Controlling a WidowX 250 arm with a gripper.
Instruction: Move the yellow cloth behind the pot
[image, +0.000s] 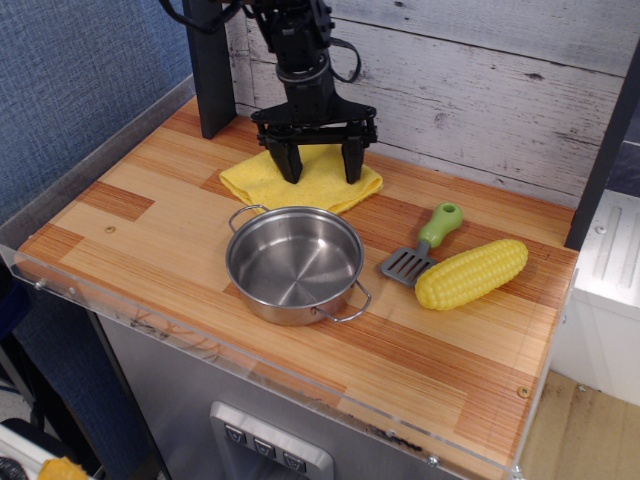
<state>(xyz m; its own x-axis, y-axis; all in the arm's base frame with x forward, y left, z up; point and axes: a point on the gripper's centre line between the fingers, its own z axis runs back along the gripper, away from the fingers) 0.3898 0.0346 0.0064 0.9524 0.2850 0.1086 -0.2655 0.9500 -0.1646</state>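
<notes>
The yellow cloth lies flat on the wooden tabletop, at the back and just behind the pot, with its front edge close to the pot's far rim. The pot is a shallow, empty steel pot with two wire loop handles. My gripper points straight down over the cloth. Its two black fingers are spread wide apart, with the tips on or just above the cloth's back part. Nothing is clamped between them.
A green-handled metal spatula and a yellow corn cob lie to the right of the pot. A black post and the grey plank wall stand right behind the cloth. A clear lip runs along the table's front edge.
</notes>
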